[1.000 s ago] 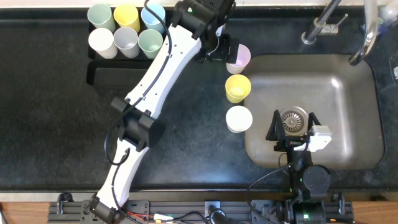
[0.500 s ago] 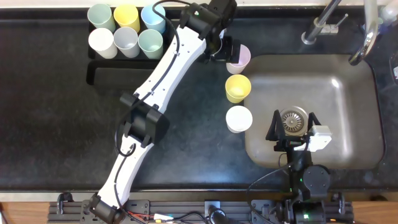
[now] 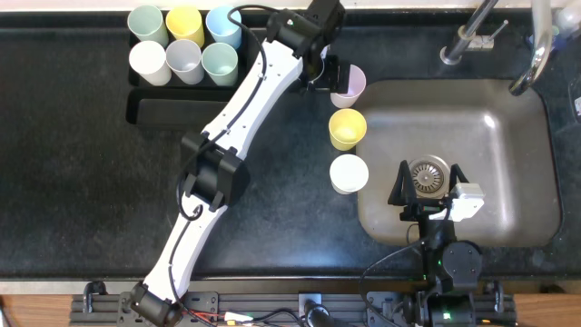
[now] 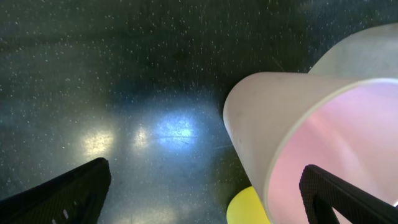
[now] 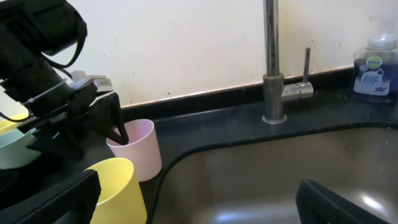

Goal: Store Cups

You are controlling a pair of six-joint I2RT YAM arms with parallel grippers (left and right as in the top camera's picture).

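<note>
**Store Cups: closing in on the pink one, no grab yet**

Quick update from my side. Over the last second my left gripper (image 3: 330, 73) slid a touch to the right in the top view. The elbow swung up with it. It now sits right against the pale pink plastic cup (image 3: 349, 84) in the upper middle of the frame. The cup itself hasn't budged. It's upright on the black speckled counter (image 3: 91, 182), just beside the upper left corner of the steel sink (image 3: 490, 154).

My fingers (image 4: 68, 193) are spread wide and holding nothing. In the left wrist view the cup's rim sits between them, much closer to one than the other. From the right wrist view it looks like one tip is at the rim, but I can't tell if it's inside or just touching.

So I'd call this lined up, not gripped. Next is the squeeze, and a light tall cup like this could tip if I pinch off-centre.

Below it in the frame, the yellow plastic cup (image 3: 347, 129) and the white plastic cup (image 3: 349, 173) wait in a column. The black rack (image 3: 163, 107) at upper left already holds six pastel cups (image 3: 185, 56).

My right gripper (image 3: 427, 186) hangs over the sink, spread open, with nothing in it.
</note>
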